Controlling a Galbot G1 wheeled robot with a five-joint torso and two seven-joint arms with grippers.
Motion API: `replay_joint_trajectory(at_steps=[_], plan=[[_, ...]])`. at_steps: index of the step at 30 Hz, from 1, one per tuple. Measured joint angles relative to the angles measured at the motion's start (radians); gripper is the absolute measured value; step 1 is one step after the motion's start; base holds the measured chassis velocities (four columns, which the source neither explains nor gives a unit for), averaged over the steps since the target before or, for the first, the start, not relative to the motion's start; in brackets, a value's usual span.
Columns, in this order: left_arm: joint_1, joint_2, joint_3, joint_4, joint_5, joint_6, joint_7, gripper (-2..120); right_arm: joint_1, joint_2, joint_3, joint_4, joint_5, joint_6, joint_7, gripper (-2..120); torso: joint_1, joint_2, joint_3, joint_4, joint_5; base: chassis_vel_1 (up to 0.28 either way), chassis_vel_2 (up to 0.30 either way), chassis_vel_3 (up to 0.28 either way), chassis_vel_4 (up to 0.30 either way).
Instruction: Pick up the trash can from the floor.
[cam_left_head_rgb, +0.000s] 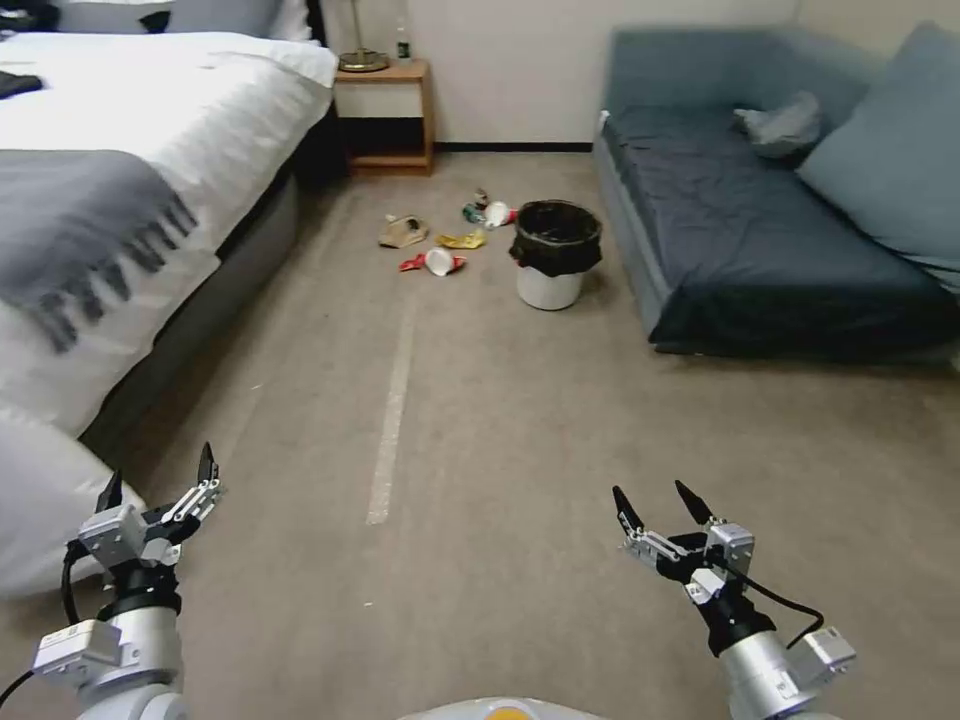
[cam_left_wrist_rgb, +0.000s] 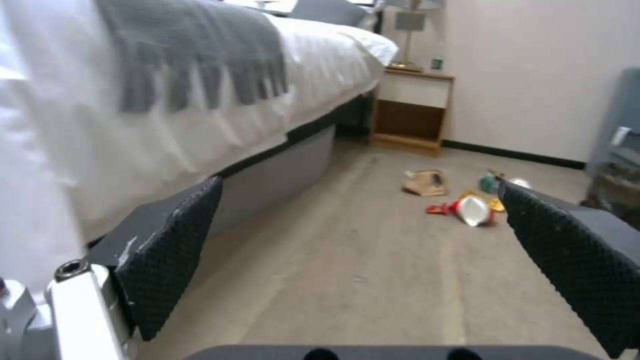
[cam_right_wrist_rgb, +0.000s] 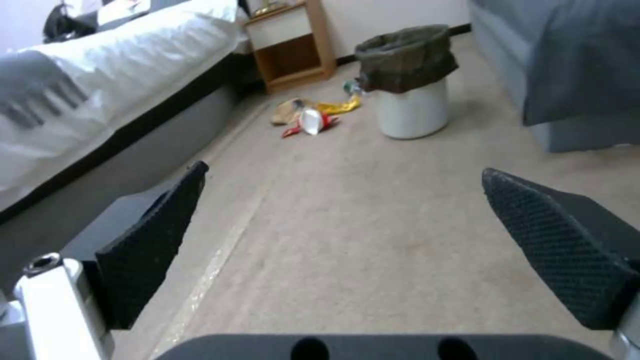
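My left tool (cam_left_head_rgb: 158, 483) and right tool (cam_left_head_rgb: 660, 500) hang low over the floor (cam_left_head_rgb: 520, 440), both spread wide and empty. Far ahead, the trash can (cam_left_head_rgb: 553, 255) stands upright just beside the sofa (cam_left_head_rgb: 760, 230), litter (cam_left_head_rgb: 432, 240) scattered nearby.

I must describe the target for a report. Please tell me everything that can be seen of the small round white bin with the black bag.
The small round white plastic trash can stands upright on the beige carpet floor, close beside the blue-grey sofa bed. A black bag liner is folded loosely over its rim and hangs down the upper wall. Scattered litter lies beside it. Both open grippers, left and right, are far from it.
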Motion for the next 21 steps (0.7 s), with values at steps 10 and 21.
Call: replay_joint_trajectory(at_steps=[10,21], plan=[[-0.003,0.0,0.0,0.009,0.0,-0.005,0.0,100,0.003,0.001,0.0,-0.005,0.015,0.004,-0.009,100,0.0,0.0,0.0,-0.0001,0.0,-0.107,-0.108,-0.109,-0.115],[-0.006,-0.001,0.002,0.011,-0.024,-0.015,-0.007,100,0.007,-0.001,0.002,-0.011,0.008,0.021,-0.021,100,0.0,0.0,0.0,0.0,0.0,-0.085,-0.092,-0.084,-0.089]])
